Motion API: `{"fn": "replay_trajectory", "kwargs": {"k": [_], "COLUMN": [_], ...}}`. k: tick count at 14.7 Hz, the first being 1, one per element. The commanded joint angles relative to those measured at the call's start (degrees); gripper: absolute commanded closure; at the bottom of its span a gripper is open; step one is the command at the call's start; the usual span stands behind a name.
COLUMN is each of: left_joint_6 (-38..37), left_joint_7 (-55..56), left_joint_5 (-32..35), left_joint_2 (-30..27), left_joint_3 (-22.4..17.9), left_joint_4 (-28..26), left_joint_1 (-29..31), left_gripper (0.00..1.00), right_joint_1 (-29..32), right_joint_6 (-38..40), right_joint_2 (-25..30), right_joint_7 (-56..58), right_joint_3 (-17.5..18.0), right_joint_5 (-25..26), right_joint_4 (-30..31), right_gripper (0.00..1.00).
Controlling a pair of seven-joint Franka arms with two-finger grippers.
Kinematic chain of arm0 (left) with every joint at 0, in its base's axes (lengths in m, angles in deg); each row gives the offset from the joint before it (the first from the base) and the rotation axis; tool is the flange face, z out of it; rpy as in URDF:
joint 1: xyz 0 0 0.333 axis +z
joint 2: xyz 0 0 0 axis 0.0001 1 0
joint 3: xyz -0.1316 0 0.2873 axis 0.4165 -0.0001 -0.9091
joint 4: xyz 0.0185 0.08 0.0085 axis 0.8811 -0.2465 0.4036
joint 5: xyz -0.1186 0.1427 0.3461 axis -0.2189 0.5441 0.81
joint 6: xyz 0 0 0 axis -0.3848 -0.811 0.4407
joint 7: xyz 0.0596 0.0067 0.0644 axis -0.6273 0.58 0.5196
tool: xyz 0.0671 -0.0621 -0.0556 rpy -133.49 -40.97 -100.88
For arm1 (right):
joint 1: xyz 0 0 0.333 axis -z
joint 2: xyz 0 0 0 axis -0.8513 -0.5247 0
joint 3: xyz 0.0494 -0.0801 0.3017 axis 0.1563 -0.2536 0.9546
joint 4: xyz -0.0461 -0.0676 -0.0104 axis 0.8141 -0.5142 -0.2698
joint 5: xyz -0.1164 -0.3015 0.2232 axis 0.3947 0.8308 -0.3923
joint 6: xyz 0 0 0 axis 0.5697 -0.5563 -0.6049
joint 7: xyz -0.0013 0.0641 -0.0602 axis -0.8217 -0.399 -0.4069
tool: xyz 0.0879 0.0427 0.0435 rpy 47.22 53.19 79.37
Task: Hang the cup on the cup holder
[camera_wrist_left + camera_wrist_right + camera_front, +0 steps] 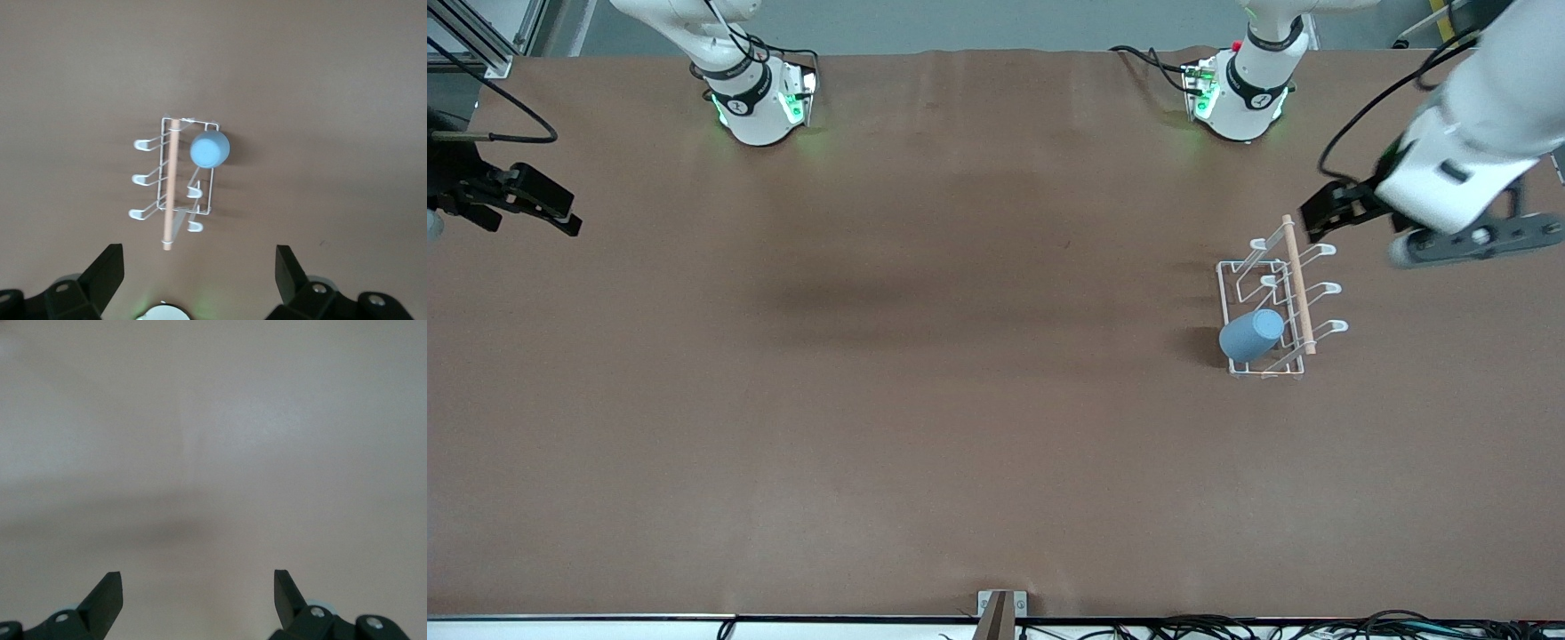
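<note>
— Over at the left arm's end of the desk [925, 427], the left hand [1327, 216] hangs in the air above the desk just beside the cup holder [1272, 307], fingers [107, 272] spread wide, holding nothing and touching nothing.

— And the right hand [547, 209]?

— Up over the right arm's end of the desk, well apart from everything, released too; its wrist view shows both black fingertips [107, 590] splayed above bare brown surface. That arm waits.

— Talk me through the rack.

— White wire, rectangular base, looped prongs in two rows, with a pale wooden rod [1297, 283] along the top. The rod's long axis runs from the robots' bases toward the front camera.

— The cup [1252, 334]?

— Small, light-blue, matte, slightly tapered, no handle. It sits on the prong nearest the front camera, in the row toward the right arm's end, tilted, closed bottom pointing up and outward.
</note>
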Motion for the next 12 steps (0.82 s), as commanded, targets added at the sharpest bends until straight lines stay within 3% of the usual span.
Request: {"fn": "replay_trajectory", "kwargs": {"k": [1,5,12], "left_joint_6": [3.46,8.64,6.55], "left_joint_7": [-5.11,-11.43,-17.86], "left_joint_5": [-3.06,-3.15,-2.27], "left_joint_2": [-7.97,-15.44,-13.61], "left_joint_3": [-3.58,-3.67,-3.67], "left_joint_4": [-9.89,-19.82,-16.07], "left_joint_1": [0.32,2.51,4.18], "left_gripper": [0.0,0.0,0.0], "right_joint_1": [1.22,1.22,1.22], "right_joint_6": [-0.35,-0.35,-0.43], "right_joint_2": [0.5,0.5,0.5], "right_joint_7": [0.87,0.87,0.87], "right_joint_3": [0.68,0.68,0.68], "right_joint_5": [0.89,0.89,0.89], "right_joint_4": [0.52,0.52,0.43], "right_gripper": [0.0,0.0,0.0]}}
